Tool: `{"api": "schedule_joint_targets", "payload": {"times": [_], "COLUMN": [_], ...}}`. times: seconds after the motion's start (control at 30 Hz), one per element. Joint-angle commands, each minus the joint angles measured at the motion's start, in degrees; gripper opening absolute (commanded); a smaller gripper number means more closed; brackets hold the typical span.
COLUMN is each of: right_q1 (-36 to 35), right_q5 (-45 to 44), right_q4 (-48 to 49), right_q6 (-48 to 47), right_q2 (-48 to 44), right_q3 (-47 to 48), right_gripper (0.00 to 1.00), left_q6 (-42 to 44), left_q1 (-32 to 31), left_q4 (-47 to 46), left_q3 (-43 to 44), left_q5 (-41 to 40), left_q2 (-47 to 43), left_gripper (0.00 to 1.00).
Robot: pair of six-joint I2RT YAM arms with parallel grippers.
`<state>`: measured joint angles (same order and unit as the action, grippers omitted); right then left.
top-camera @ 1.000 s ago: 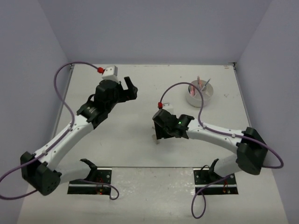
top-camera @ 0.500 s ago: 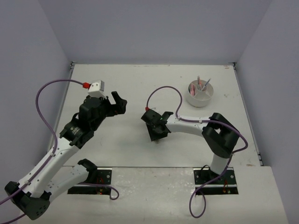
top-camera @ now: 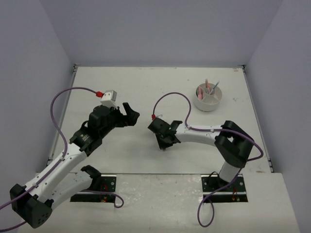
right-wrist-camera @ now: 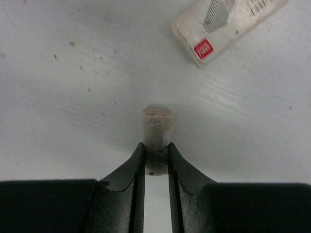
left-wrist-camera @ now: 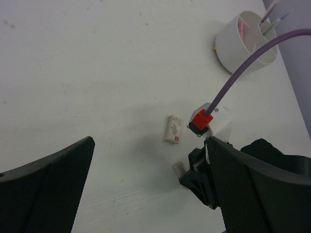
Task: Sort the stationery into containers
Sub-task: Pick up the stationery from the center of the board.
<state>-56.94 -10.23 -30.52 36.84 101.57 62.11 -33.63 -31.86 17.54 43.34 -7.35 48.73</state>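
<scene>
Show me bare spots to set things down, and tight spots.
Free: the far strip of the white table, between the left wall and the white round divided tub. Crowded: the centre, where the right claw pinches an off-white eraser block beside a white red-labelled eraser, with the open left claw close.

Red label (right-wrist-camera: 203, 49) on white eraser (right-wrist-camera: 228, 24), lettering illegible

The wrapped eraser (right-wrist-camera: 228, 29) ran off the top edge; the small tan block (right-wrist-camera: 156, 125) sat partly hidden between the right gripper (right-wrist-camera: 156, 147) fingers.
</scene>
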Motion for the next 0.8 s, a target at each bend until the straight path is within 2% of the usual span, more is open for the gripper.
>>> {"api": "schedule_joint_targets", "payload": {"times": [0.0,0.13,0.2,0.23,0.33,0.5,0.6,0.77], "right_q1": [-1.5,-1.5,-1.4,-1.5,-1.5,-1.4,-1.4,-1.4], "right_q5": [-4.2,-7.9,-8.0,-7.7,-6.2,-8.7,-9.4,-10.4], "right_q4": [2.6,1.1,2.3,4.3,7.4,5.3,4.9,5.5], "right_q6": [1.5,2.8,2.7,2.3,1.0,0.8,1.6,2.0], "right_q2": [-12.3,-21.6,-27.3,-29.7,-36.3,-40.0,-42.4,-45.6], "right_q3": [-3.9,-5.8,-7.7,-9.7,-12.8,-13.6,-14.7,-15.5], "right_gripper": [0.00,0.00,0.00,0.00,0.00,0.00,0.00,0.00], "left_q6": [-5.9,-11.7,-16.2,-17.9,-21.8,-22.3,-23.6,-24.8], "left_q1": [0.1,-0.1,-0.9,-2.2,-5.6,-11.4,-12.3,-13.7], "left_q4": [-13.2,-23.9,-32.5,-39.3,-47.4,-49.6,-52.0,-53.9], "left_q3": [-7.0,-10.5,-13.6,-14.8,-15.2,-10.0,-9.9,-9.5], "left_q5": [16.3,24.7,28.5,29.8,32.6,31.9,31.6,32.2], "left_q2": [2.4,7.3,10.5,11.6,16.4,23.6,25.4,27.8], "left_gripper": [1.00,1.00,1.00,1.00,1.00,1.00,0.95,0.68]}}
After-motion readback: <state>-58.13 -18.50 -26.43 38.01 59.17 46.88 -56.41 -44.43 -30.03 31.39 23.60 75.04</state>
